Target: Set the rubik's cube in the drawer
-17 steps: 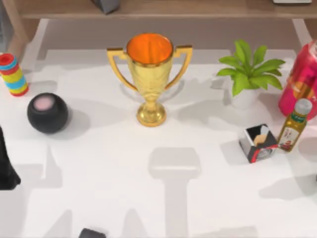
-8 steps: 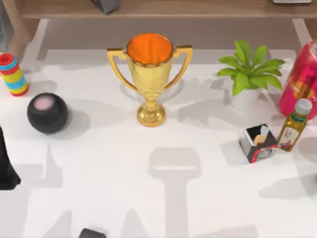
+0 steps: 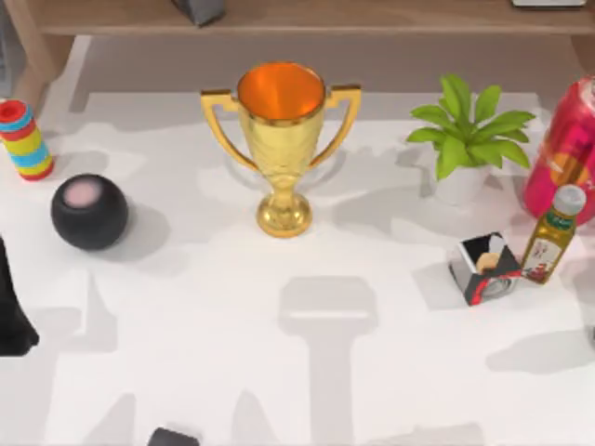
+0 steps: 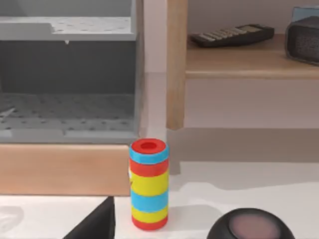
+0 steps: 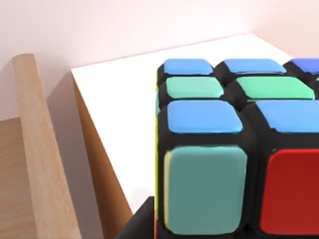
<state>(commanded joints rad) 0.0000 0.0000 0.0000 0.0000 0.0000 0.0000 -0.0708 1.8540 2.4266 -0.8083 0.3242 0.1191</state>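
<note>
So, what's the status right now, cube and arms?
Rubik's cube close up in the right wrist view, by the white table's edge. Left arm at table's left edge. Drawer open behind the striped cylinder.

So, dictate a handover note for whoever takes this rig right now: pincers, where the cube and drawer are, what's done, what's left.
Left arm: parked at the table's left edge, idle.
Right pincer: right at the rubik's cube. Whether it grips the cube can't be told.
Cube: close up in the right wrist view, by a white table corner with wooden rails beside it.
Drawer: seen in the left wrist view, looks open, behind the striped cylinder. No cube in the part that shows.
Done: cube reached.
Left: carry it to the drawer, set it inside, release.
</note>
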